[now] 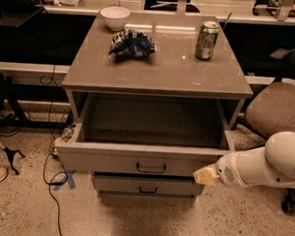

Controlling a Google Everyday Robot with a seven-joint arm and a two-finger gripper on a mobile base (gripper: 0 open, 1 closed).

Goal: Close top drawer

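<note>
**A:** Where is the top drawer?

**B:** The top drawer [104, 162] is pulled far out from under the desk [160, 75]. Its plain grey interior shows, with nothing visible inside. The flat front faces us, with a small dark handle [151, 167] at its centre.

**A:** How would it handle?

**B:** I judge it rigid and fairly light, sliding on runners. It needs no grasp: a flat push on the front near the handle should send it in straight. A push at one end might skew it.

**A:** And the gripper?

**B:** The gripper [205, 176] is a tan tip on a white arm [265, 165] reaching in from the right. It sits at the front's lower right corner, beside or against it. It holds nothing I can see, and I cannot tell whether it is open or closed.

**A:** Anything on top?

**B:** A bowl [115, 17], a snack bag [132, 43] and a can [207, 40]. A hard slam could jolt them.
</note>
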